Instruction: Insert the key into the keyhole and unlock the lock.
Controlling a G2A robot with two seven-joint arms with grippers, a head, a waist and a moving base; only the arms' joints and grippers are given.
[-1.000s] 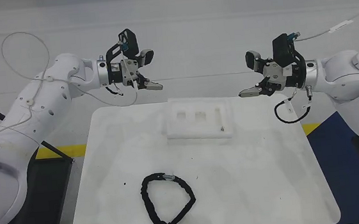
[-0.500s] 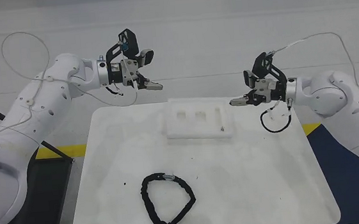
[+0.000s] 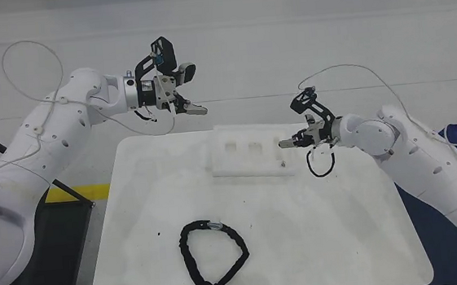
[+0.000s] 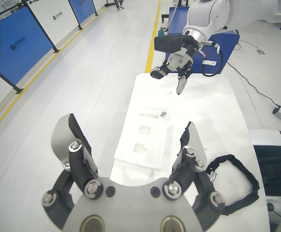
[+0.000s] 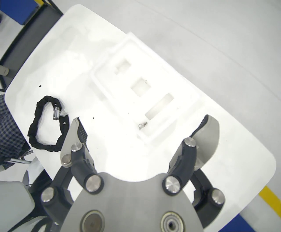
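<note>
On the foam tray (image 3: 247, 168), the key (image 5: 142, 125) lies ungrasped; your left gripper (image 3: 193, 107) and right gripper (image 3: 290, 142) show open, empty fingers (image 4: 63, 136); lock (image 3: 211, 223) untouched.

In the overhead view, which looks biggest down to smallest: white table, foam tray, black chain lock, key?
Table, by far.
Foam tray and chain lock: similar spread, too close to rank.
Key: a speck on the tray.

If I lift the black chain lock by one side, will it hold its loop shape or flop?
Likely flops: the chain lock lies in a slack, uneven loop on the table. Its black sleeve looks soft, so it may squash when gripped. The metal cylinder end probably hangs lowest.
</note>
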